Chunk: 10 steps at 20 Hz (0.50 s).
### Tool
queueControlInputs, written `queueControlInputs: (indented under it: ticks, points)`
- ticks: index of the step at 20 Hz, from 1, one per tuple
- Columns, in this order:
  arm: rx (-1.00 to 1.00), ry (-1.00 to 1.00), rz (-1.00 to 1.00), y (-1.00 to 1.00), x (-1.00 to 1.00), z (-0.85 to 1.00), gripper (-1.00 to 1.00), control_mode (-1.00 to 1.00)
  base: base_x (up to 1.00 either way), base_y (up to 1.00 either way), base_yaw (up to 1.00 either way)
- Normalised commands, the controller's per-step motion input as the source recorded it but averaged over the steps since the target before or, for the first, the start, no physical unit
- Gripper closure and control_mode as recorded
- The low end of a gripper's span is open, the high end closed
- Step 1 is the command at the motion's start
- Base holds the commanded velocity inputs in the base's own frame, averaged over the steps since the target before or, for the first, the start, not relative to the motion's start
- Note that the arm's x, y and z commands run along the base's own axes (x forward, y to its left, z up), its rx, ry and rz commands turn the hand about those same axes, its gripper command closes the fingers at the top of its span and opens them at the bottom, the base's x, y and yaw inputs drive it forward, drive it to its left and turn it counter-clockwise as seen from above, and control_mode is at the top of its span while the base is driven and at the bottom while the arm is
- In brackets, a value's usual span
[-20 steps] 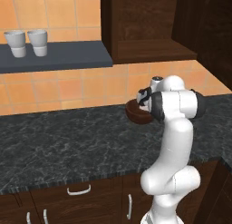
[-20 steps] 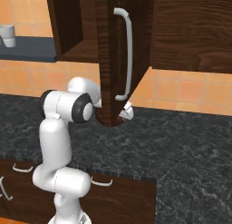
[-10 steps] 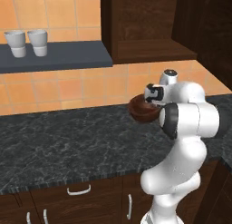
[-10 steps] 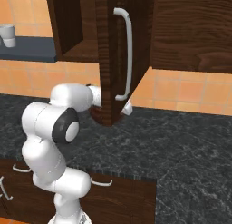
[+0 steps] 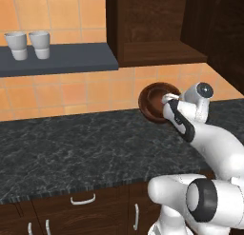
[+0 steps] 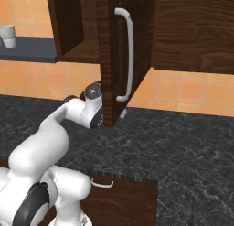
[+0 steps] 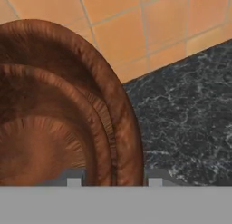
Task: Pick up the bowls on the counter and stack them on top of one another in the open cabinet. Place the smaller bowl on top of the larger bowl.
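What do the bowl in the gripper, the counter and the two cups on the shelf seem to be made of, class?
The bowl: probably wood, glossy reddish-brown, with fine grain lines fanning out inside. The counter: looks like polished dark stone, perhaps marble, from its pale veining. The two cups on the blue-grey shelf: plain matt white, maybe ceramic; too small to say.

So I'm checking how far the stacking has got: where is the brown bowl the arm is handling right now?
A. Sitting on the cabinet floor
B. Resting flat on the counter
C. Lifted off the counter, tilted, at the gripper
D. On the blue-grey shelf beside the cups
C: the bowl hangs tilted at the gripper, above the counter and below the open cabinet.
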Motion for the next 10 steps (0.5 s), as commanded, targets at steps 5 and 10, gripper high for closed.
queueControlInputs:
  ticks: [5, 10]
  points:
    - [0.02, -0.15, 0.00, 0.01, -0.92, 1.00, 1.00, -1.00, 0.00, 0.00, 0.00]
    - [0.03, -0.11, 0.00, 0.00, -0.57, 1.00, 1.00, -1.00, 0.00, 0.00, 0.00]
